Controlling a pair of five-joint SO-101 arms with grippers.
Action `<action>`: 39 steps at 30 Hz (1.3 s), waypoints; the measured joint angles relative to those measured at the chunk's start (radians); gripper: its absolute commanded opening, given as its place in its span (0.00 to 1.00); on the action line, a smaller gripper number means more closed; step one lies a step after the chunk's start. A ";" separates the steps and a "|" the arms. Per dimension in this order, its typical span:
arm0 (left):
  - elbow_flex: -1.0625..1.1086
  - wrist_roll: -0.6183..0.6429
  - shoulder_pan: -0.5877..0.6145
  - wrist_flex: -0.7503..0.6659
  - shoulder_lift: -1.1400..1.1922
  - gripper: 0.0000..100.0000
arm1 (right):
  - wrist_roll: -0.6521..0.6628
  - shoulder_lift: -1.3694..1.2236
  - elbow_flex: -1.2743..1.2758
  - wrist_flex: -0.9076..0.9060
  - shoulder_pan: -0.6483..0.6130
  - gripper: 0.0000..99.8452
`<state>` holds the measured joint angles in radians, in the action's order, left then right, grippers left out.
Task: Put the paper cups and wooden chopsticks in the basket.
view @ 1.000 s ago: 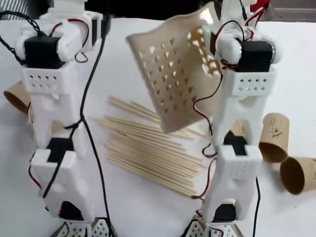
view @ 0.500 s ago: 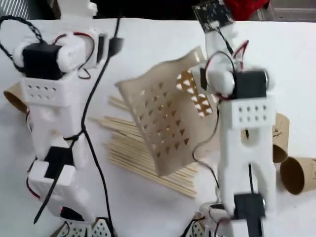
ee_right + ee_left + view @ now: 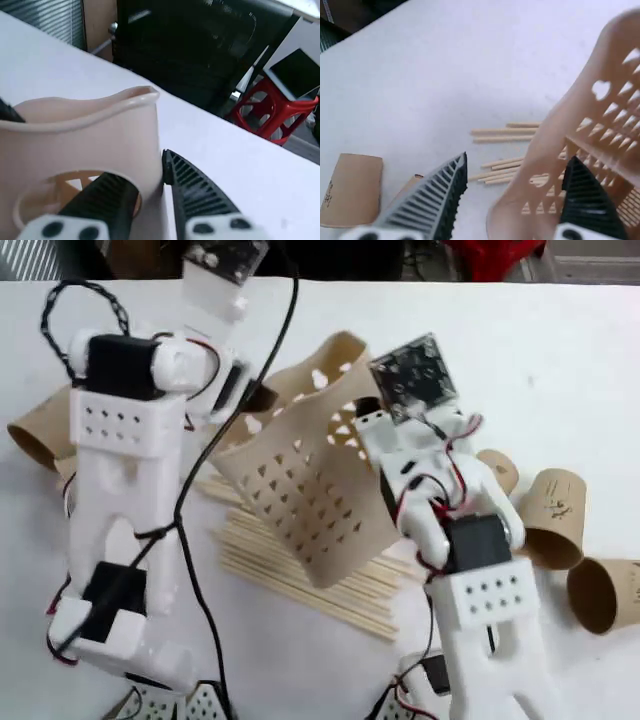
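Currently your right gripper (image 3: pixel 144 170) is closed on the basket (image 3: pixel 310 500): one finger sits inside the wall, behind a cut-out, and the other presses on the outside, near the rim. Your left gripper (image 3: pixel 520 160) is wide open at the opposite side of the basket. The rim passes between its two fingers, and I cannot tell if either finger touches it.

The basket is tilted between the two arms, above the chopsticks (image 3: pixel 300 575). You cannot see from these views if its lower edge rests on them. The chopsticks lie loose on the table (image 3: pixel 560 370), most in one flat pile, with a few more near the left gripper.

Two cups lie on their sides beside the left arm. Three cups (image 3: pixel 555 515) (image 3: pixel 605 595) lie on their sides near the right arm, close to each other, outside the basket.
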<state>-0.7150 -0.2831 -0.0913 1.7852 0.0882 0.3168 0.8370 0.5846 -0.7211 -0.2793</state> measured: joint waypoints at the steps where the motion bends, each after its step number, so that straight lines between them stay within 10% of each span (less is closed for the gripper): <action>1: 0.021 -0.021 -0.002 0.000 0.000 0.31 | -0.006 0.015 0.000 0.011 0.003 0.02; 8: 0.114 -0.129 -0.015 -0.014 0.000 0.28 | -0.017 0.048 0.000 0.025 -0.031 0.02; 16: 0.278 -0.267 -0.101 -0.095 -0.011 0.01 | -0.075 0.044 0.005 0.025 -0.058 0.02; 39: 0.354 -0.235 0.032 -0.496 -0.023 0.02 | -0.078 0.048 0.264 0.103 0.038 0.02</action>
<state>-0.3606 -0.5178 -0.0591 1.2896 0.0652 0.2386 0.8846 0.8485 -0.6183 -0.2409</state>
